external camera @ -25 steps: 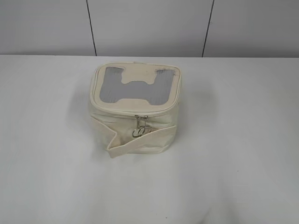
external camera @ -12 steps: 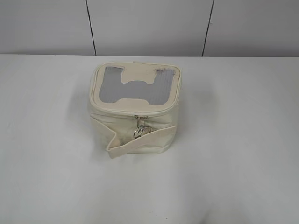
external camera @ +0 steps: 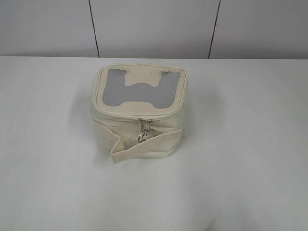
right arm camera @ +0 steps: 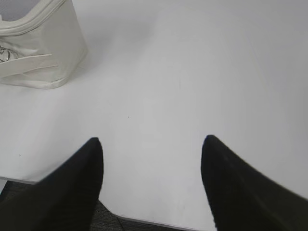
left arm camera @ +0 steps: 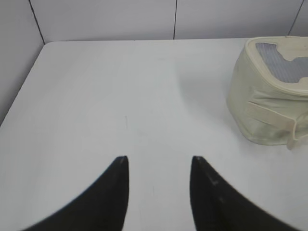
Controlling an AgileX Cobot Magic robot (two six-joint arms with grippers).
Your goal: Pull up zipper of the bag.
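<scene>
- Cream-white, boxy soft bag (external camera: 138, 113) upright near the middle of a white tabletop (external camera: 250, 159); cream top panel (external camera: 139, 91) with a grey H-shaped mesh area.
- Cream zipper track (external camera: 120, 114) along the bag's top rim; small silver metal pull with round ring (external camera: 144, 132) hanging down the front face, just above the cream side strap (external camera: 144, 144), whose loose end juts out at lower left.
- Grey panelled wall (external camera: 154, 26) behind the table; two dark vertical seams.
- Left gripper (left arm camera: 159, 161): black fingers apart, over bare tabletop, well apart from the bag (left arm camera: 269, 91) at right edge of left wrist view.
- Right gripper (right arm camera: 151, 142): black fingers wide apart, near the table's front edge; bag (right arm camera: 38, 43) at upper left of right wrist view, well apart.
- Neither gripper visible in exterior view; nothing between grippers and bag.
</scene>
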